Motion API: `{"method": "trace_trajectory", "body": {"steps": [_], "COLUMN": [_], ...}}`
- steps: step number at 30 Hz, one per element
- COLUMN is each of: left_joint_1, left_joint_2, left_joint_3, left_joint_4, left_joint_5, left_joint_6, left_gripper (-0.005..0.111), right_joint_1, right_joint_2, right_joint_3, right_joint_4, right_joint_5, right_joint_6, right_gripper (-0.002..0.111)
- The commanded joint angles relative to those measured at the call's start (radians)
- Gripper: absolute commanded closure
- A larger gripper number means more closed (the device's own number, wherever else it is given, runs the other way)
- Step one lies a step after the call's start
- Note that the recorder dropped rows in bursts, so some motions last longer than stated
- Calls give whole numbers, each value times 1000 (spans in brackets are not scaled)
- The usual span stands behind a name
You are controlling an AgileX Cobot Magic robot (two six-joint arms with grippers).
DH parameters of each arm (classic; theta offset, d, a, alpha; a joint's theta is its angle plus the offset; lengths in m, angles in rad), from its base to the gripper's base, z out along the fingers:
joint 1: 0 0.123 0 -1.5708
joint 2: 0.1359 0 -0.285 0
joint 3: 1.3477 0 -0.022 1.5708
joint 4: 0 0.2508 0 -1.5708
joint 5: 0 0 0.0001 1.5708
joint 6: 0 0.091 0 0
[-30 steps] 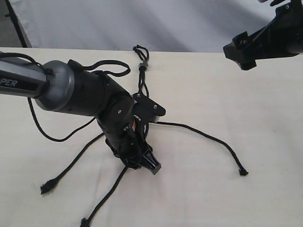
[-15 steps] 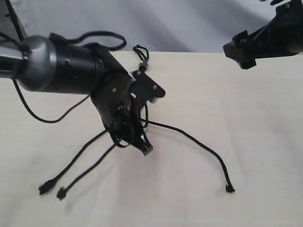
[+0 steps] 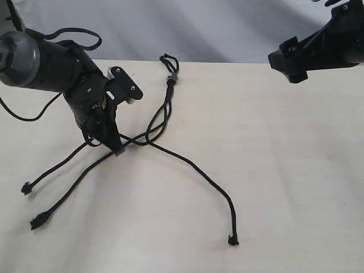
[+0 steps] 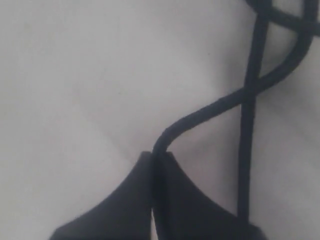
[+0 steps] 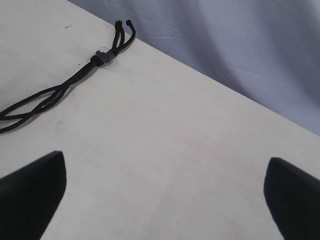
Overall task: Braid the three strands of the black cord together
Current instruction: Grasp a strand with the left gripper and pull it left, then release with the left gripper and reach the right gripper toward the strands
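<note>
Pinched shut, our left claw (image 3: 116, 149) grips one of the three thin black braided strands (image 3: 233, 222) left of centre in the exterior view; the left wrist view shows that strand leaving the closed jaws. Our thin black cord (image 3: 167, 105) hangs from its small grey band (image 3: 172, 79) near the top middle, two strands trailing lower left, one curving to the lower middle. Our right claw (image 5: 162, 200) hovers spread wide at upper right over the pale wooden tabletop (image 3: 296, 182).
</note>
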Motion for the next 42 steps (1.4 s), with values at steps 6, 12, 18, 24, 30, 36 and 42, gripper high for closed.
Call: {"method": "trace_trajectory", "body": {"steps": [6,12,18,24,30,36,42], "left_joint_1": [-24,-267,-119,10,17,17,41], "left_joint_2": [72,43,-83,-19,37,27,-88], "left_joint_3": [36,36,33,82,89,85,51], "left_joint_4": [-211,-442,-349,-378,-464,-472,-449], "left_joint_5": [149,244,35,-33,-91,-55,-1], "left_joint_6": [9,369,221,221,221,221,221], "left_gripper": [106,106,106,106,92,54,48], "right_joint_1": [-7,-7,-7,-7,-7,18,149], "right_joint_2": [-3,-3,-3,-3,-3,-3,10], "right_joint_3": [2,2,2,2,10,10,5], "right_joint_4": [26,93,99,99,111,157,179], "right_joint_5": [-19,-19,-17,24,36,41,121], "right_joint_6": [9,9,9,9,9,-2,-5], "right_gripper": [4,4,4,4,4,4,4]}}
